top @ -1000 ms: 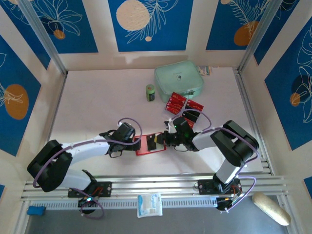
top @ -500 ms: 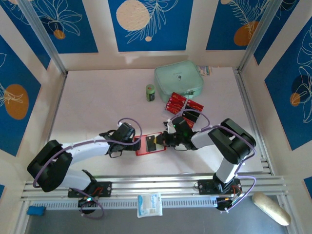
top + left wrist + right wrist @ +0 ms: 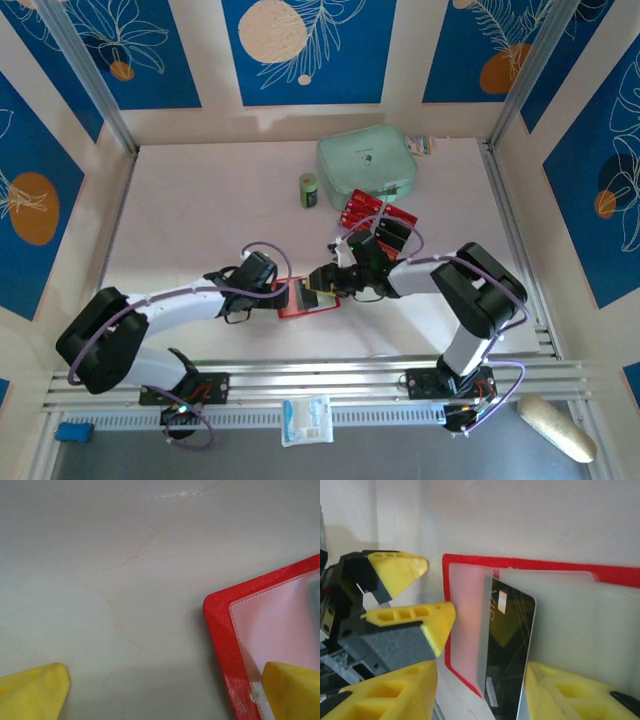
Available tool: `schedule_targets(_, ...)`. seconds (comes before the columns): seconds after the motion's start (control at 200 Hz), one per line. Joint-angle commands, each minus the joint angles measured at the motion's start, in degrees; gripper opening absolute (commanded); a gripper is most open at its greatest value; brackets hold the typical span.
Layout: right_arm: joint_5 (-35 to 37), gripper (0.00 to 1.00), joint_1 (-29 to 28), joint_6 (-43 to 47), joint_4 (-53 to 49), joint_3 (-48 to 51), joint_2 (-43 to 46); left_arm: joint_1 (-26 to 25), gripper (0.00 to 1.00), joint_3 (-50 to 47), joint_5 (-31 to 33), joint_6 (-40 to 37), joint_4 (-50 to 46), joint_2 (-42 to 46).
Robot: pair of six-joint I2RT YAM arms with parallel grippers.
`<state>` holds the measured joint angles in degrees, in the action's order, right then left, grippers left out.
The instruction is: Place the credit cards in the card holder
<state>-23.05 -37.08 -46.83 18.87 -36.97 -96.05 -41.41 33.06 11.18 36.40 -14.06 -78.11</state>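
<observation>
The red card holder [image 3: 308, 304] lies open on the table between the two arms, its pale inner pockets [image 3: 560, 615] facing up. My left gripper [image 3: 289, 294] is open and straddles the holder's left corner [image 3: 220, 630], with one yellow fingertip [image 3: 292, 690] resting on the pocket. My right gripper [image 3: 480, 680] stands open over the holder. A black credit card [image 3: 512, 645] stands tilted between its fingers, its far end at the pocket's edge and its right edge against the right finger [image 3: 560, 692]. More credit cards, red [image 3: 362, 210] and black [image 3: 392, 236], lie behind the right arm.
A mint-green zip pouch [image 3: 366, 166] sits at the back, with a small green canister [image 3: 309, 190] to its left. Metal rails [image 3: 320, 380] run along the near edge and side frames border the table.
My right gripper's jaws have parted from the black card they were shut on, and its wrist has shifted slightly back and left. The left arm has not moved.
</observation>
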Motion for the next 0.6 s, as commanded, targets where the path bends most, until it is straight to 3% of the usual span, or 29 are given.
schedule_targets(0.0, 4.2, 0.53, 0.6, 5.8, -14.6, -2.3, 4.6, 0.2, 1.00, 0.4, -0.3, 1.5, -3.8, 1.2)
schedule_targets(0.155, 6.8, 0.44, -0.2, 9.5, -22.6, -6.7, 5.7, 0.3, 1.00, 0.7, -0.5, 2.1, -5.0, 3.5)
schedule_targets(0.34, 9.1, 0.26, -2.7, 11.6, -26.5, -11.5, 1.8, 0.2, 1.00, -0.4, -0.6, 2.8, -5.3, 4.9)
schedule_targets(0.595, 12.6, 0.14, -5.7, 13.1, -29.1, -15.7, -3.0, 0.3, 1.00, -1.8, -0.2, 3.1, -3.9, 2.8)
